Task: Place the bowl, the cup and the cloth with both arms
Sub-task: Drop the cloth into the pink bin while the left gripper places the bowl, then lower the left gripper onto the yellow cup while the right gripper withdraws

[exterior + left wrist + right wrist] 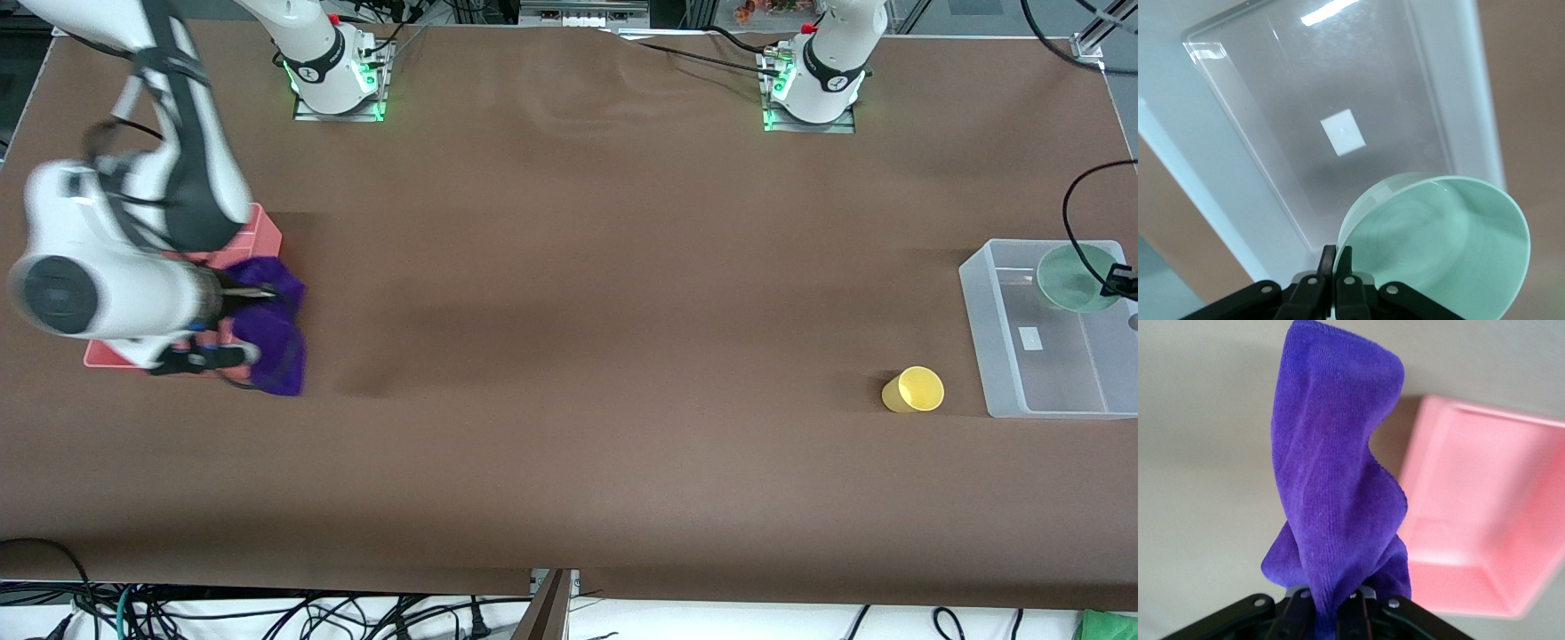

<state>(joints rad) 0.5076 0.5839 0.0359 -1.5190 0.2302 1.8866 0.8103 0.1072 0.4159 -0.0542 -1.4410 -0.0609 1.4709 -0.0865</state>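
Note:
My right gripper [253,293] is shut on the deep-purple cloth [277,342]. The cloth hangs from it over the edge of a pink tray [263,233] at the right arm's end of the table. In the right wrist view the cloth [1331,473] is pinched between the gripper's fingers, with the tray [1485,513] beside it. My left gripper [1337,250] is shut on the rim of the pale mint-green bowl [1451,247] and holds it tilted over a clear plastic bin [1458,87]. The bowl [1076,277] and the left gripper [1118,283] show at the edge of the front view. The yellow cup [913,389] sits on the table beside the bin [1000,338].
The clear bin has a small white label [1343,132] on its floor and nothing else in it. A black cable [1071,213] loops over the bin. The brown table cover [578,293] lies bare between the pink tray and the cup.

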